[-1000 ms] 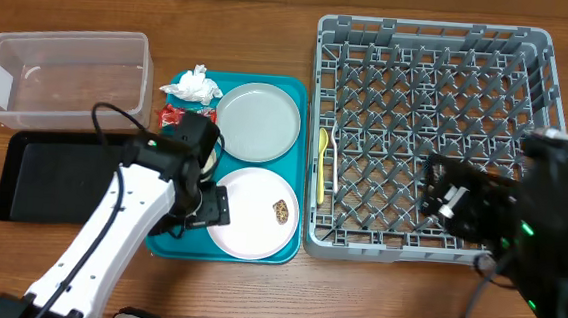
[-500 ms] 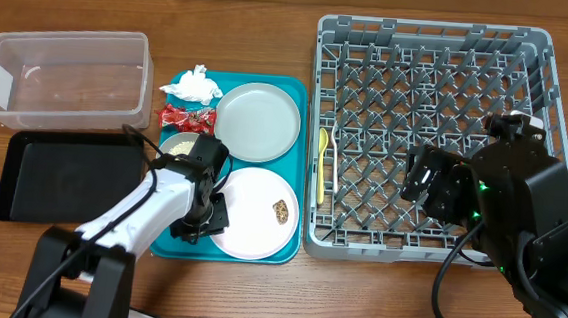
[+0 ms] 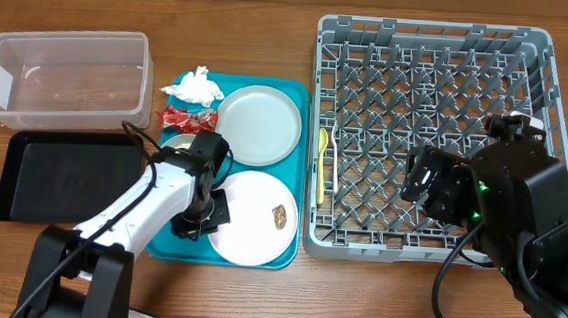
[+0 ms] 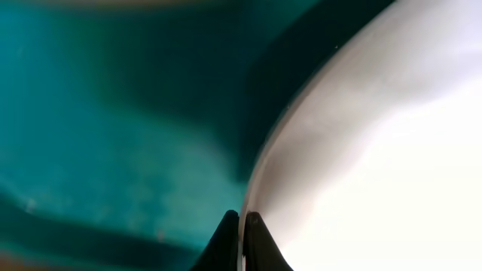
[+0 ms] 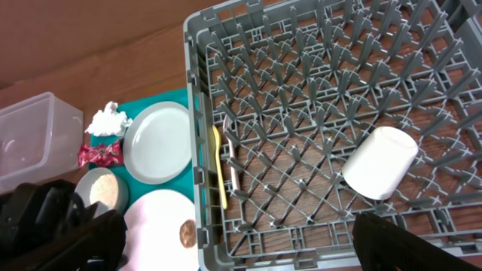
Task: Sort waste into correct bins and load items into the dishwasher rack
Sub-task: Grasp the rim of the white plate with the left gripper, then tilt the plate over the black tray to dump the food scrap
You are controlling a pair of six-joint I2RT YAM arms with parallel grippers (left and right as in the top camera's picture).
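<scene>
Plates, two, on teal tray left of dishwasher rack: pale pink plate near, grey plate far. Pink rim pinched in left gripper; right gripper spread above one white cup.

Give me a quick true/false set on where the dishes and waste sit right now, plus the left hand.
1. The white cup stands upside down inside the dishwasher rack. True.
2. The yellow utensil lies on the teal tray. False: it is in the rack, along its left wall.
3. The brown food scrap sits on the pale pink plate. True.
4. The crumpled napkin is in the clear tub. False: it is on the teal tray, at a far corner.
5. The left hand is closed on the pale pink plate's rim. True.
</scene>
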